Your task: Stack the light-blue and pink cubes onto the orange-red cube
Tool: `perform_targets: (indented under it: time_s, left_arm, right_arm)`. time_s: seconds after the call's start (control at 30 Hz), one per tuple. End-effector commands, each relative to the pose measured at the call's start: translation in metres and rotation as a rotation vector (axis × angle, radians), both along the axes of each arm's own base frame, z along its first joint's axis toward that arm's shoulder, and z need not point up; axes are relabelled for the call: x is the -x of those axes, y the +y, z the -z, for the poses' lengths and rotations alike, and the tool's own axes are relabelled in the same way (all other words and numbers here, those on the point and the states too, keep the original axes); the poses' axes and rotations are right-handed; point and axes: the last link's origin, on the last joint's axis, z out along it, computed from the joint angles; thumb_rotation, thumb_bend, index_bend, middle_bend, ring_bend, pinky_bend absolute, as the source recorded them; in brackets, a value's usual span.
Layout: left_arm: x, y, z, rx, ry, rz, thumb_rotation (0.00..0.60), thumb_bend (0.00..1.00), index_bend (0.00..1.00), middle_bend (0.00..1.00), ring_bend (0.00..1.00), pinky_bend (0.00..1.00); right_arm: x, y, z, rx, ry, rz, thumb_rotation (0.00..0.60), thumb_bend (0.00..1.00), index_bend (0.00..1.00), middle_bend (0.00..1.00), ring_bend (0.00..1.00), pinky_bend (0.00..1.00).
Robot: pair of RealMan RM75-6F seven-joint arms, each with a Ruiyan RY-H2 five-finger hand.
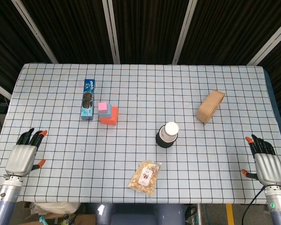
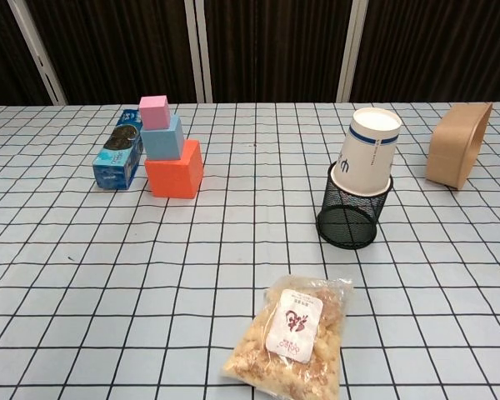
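Observation:
The orange-red cube (image 2: 174,169) stands on the table at the left, with the light-blue cube (image 2: 162,137) on top of it and the small pink cube (image 2: 154,112) on top of that. The head view shows the same stack: pink cube (image 1: 102,107), light-blue cube (image 1: 107,110), orange-red cube (image 1: 110,117). My left hand (image 1: 22,156) hangs at the table's front left corner, fingers apart, holding nothing, far from the stack. My right hand (image 1: 267,165) sits at the front right edge, also empty with fingers apart. Neither hand appears in the chest view.
A blue cookie box (image 1: 88,98) lies just left of the stack. A white paper cup (image 2: 367,150) sits upside down on a black mesh holder (image 2: 348,218) mid-table. A snack bag (image 2: 293,335) lies near the front, and a tan wooden box (image 2: 457,142) at the right.

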Motion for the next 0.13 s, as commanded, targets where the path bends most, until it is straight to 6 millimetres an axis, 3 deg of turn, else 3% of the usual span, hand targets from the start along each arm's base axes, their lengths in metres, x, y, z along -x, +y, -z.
perform_targets:
  time_s: [0.03, 0.13]
  left_arm:
    - [-0.0003, -0.0027, 0.0041, 0.017, -0.013, 0.0, 0.6, 0.19, 0.06, 0.1, 0.03, 0.1]
    - [0.0019, -0.0057, 0.0047, 0.025, 0.003, -0.002, 0.6, 0.19, 0.05, 0.1, 0.03, 0.1]
  right_arm:
    - [-0.0011, 0.0003, -0.0004, 0.003, -0.004, -0.005, 0.6, 0.1, 0.07, 0.03, 0.05, 0.1]
    - [-0.0026, 0.0012, -0.0005, 0.003, -0.004, -0.012, 0.6, 0.1, 0.07, 0.03, 0.05, 0.1]
